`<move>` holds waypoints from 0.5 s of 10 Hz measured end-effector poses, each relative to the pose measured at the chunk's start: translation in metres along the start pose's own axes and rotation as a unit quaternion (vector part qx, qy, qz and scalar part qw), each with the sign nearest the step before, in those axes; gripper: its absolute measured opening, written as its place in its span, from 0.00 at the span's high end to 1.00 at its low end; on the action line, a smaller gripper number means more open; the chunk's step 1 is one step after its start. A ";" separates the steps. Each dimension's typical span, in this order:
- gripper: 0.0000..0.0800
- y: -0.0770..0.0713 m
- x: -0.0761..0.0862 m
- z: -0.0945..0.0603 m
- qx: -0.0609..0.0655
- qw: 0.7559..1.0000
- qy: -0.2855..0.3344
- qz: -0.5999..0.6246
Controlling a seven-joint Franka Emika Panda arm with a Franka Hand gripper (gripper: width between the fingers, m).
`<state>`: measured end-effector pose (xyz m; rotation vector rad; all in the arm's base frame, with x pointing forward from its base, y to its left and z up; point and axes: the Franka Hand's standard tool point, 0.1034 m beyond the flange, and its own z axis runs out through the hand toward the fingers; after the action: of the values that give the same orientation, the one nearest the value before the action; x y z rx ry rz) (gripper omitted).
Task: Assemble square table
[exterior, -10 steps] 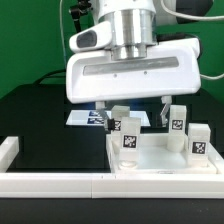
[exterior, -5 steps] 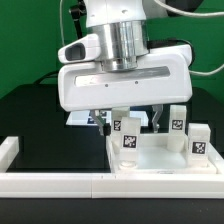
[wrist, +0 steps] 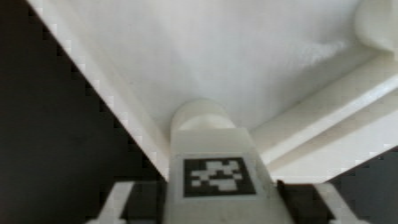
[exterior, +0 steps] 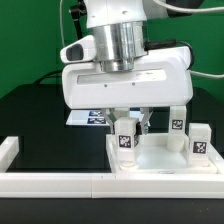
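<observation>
The jaws [exterior: 128, 121] stand one on each side of a tagged white leg [exterior: 126, 138], and in the exterior view both fingers look pressed to its sides; the wrist view shows the same leg [wrist: 217, 150] upright between two black pads [wrist: 125, 200] that meet its flanks at tag height, so the jaws look closed on it. That leg stands inside the square tabletop [exterior: 160, 160], toward the tray's 8 o'clock corner. The wrist view shows the leg's rounded foot and the raised rim [wrist: 329, 105] of the tabletop running off at a slant behind it. Only the exterior view shows the rest: a second leg [exterior: 177, 122] upright at about 1 o'clock of the tabletop, and a third leg [exterior: 199, 143] at about 3 o'clock, each with its tag facing the camera. A fourth leg stands behind the gripped one, partly hidden. The tabletop sits on the black counter [exterior: 50, 130], against a long white border rail [exterior: 60, 182] that runs along the near edge. Behind the arm, at about 11 o'clock from the tabletop, the marker board [exterior: 85, 118] lies flat.
</observation>
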<state>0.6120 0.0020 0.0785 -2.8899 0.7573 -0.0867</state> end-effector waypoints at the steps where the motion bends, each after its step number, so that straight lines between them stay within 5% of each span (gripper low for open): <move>1: 0.64 0.000 0.000 0.001 0.000 1.000 0.000 0.026; 3: 0.64 -0.008 0.003 0.001 -0.003 0.971 -0.004 0.238; 5: 0.64 -0.013 0.005 0.004 0.004 0.907 -0.016 0.420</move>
<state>0.6224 0.0110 0.0771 -2.2865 1.8826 0.0591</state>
